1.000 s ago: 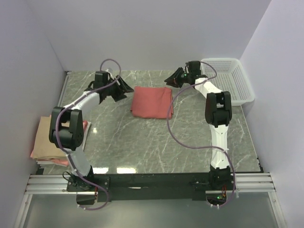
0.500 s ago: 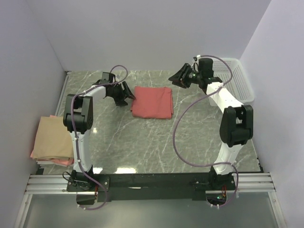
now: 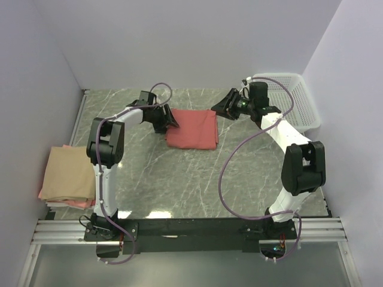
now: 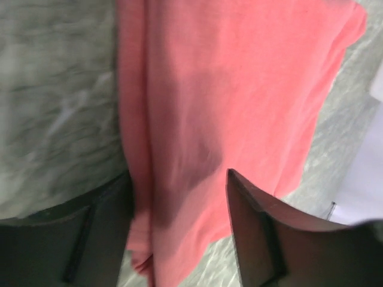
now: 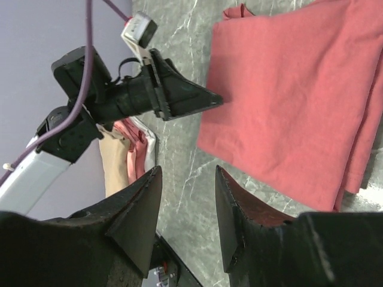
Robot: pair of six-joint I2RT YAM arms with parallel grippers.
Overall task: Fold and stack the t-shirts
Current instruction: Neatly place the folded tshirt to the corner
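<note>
Left claw (image 3: 172, 121) spread at salmon-red shirt (image 3: 192, 129) edge; right claw (image 3: 220, 107) spread, just beside.

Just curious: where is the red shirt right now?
In the overhead view the salmon-red t-shirt lies folded on the table, far middle, between the left fingers at its left edge and the right fingers beyond its right corner.

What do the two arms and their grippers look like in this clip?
The left arm and right arm share white links and chunky black joints. A purple cable loops along each. The left gripper and right gripper are black, with two tapering wedge fingers.
</note>
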